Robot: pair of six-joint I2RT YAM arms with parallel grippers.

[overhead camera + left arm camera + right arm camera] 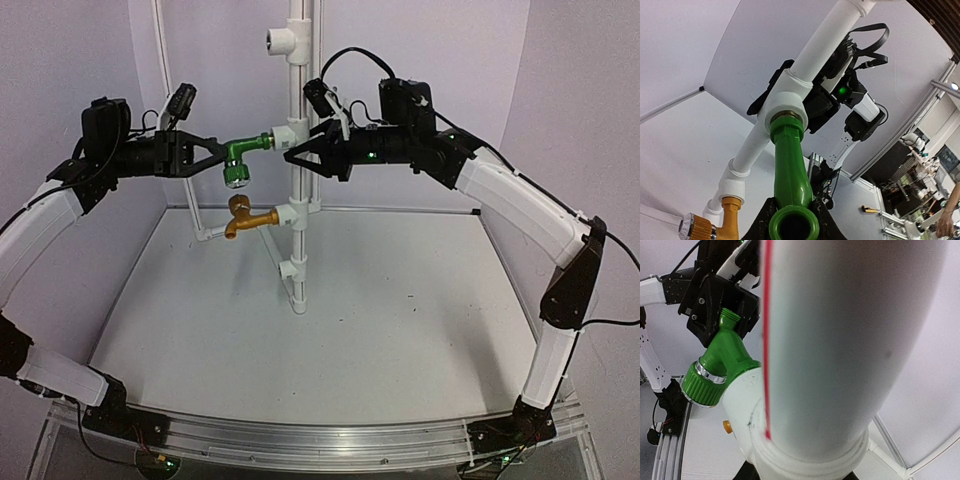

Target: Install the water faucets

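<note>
Top external view: left gripper [224, 156] pinches the green faucet [248, 148] (round knob pointing down), its far end seated in the white pipe [298, 240]; right gripper [292, 156] clasps that pipe opposite; golden faucet [245, 216] sits mounted just below.

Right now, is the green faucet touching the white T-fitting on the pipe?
Touching. The left wrist view shows the green faucet with its inlet end seated in the socket of the white T-fitting, no gap.
</note>
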